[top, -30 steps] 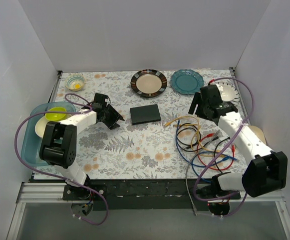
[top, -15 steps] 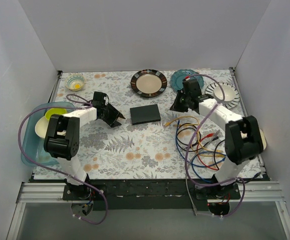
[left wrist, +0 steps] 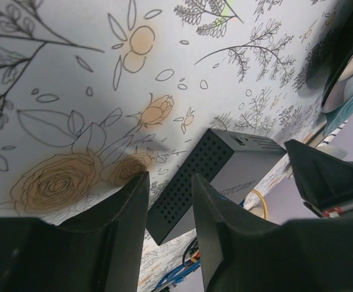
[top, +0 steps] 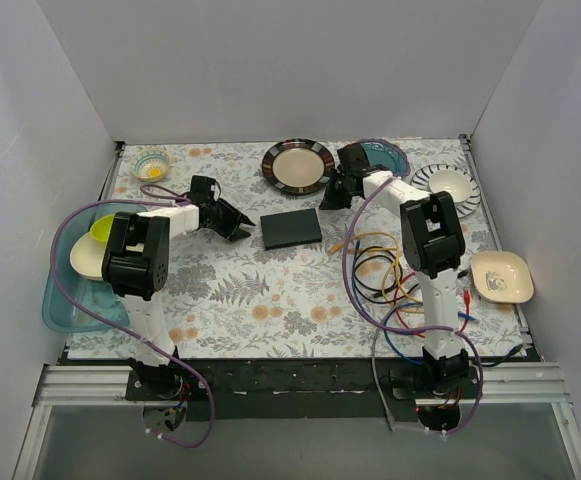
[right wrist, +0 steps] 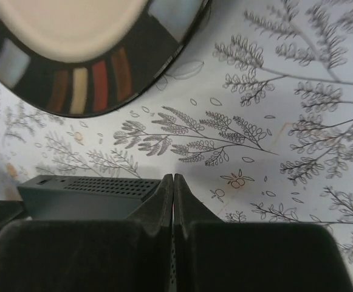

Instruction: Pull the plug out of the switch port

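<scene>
The switch (top: 291, 229) is a flat matte black box lying mid-table, also seen in the left wrist view (left wrist: 237, 167) and the right wrist view (right wrist: 85, 198). A port opening on its end shows in the wrist views. My left gripper (top: 241, 229) sits low just left of the switch. Its jaws (left wrist: 170, 179) are open by a narrow gap with nothing between them. My right gripper (top: 328, 199) hangs just beyond the switch's far right corner. It is shut (right wrist: 173, 177), its fingers pressed together on nothing.
A dark plate with a striped rim (top: 298, 165), a teal plate (top: 385, 155) and a white bowl (top: 447, 183) line the back. A tangle of coloured cables (top: 400, 280) lies right of the switch. A teal tub (top: 65, 300) stands left, a white dish (top: 501, 276) right.
My right arm has swung left and back, from the cables to beside the striped plate, and its gripper has shut. The left gripper has edged toward the switch and narrowed.
</scene>
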You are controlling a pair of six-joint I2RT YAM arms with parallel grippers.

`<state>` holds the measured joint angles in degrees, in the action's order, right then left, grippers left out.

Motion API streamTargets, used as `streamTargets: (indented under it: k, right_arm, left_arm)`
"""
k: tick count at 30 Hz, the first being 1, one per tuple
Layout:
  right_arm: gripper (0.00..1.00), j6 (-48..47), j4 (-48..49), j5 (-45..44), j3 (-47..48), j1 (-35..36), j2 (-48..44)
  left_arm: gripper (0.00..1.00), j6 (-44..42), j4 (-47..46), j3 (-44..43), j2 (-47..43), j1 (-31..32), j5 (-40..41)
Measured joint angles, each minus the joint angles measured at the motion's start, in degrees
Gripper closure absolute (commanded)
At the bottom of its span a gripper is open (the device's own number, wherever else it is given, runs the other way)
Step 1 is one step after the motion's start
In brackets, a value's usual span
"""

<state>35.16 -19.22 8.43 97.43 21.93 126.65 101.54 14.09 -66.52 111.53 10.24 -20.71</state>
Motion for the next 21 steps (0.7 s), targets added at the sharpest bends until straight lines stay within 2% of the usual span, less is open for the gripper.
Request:
streamTargets:
  k: [3, 7, 12, 16, 21]
  right_arm:
    - [0.99, -0.04, -1.77, 0.15, 0.94, 0.96, 2.51]
    - [0.99, -0.2, -0.15, 0.9, -1.44, 2.45, 1.49]
    - [0.99, -1.29, 2.1, -0.83, -7.13, 4.5, -2.14]
    - [0.99, -2.64, 3.23, -2.82, -14.49, 6.67, -7.39]
    - [0.99, -3.91, 2.32, -3.19, -24.83, 11.13, -15.17]
  left_arm:
    - [0.74, -0.09, -0.79, -0.48, 0.87, 0.0, -0.74]
    - [0.8, -0.15, -1.25, -0.74, 1.7, 0.11, -1.92]
    - [0.81, -1.42, -1.55, -0.24, 1.38, 1.14, -1.51]
    - [0.81, -2.8, -2.8, 4.04, -1.84, 1.97, -0.46]
    - [0.81, -4.2, -1.01, 13.81, -10.73, 3.21, 0.61]
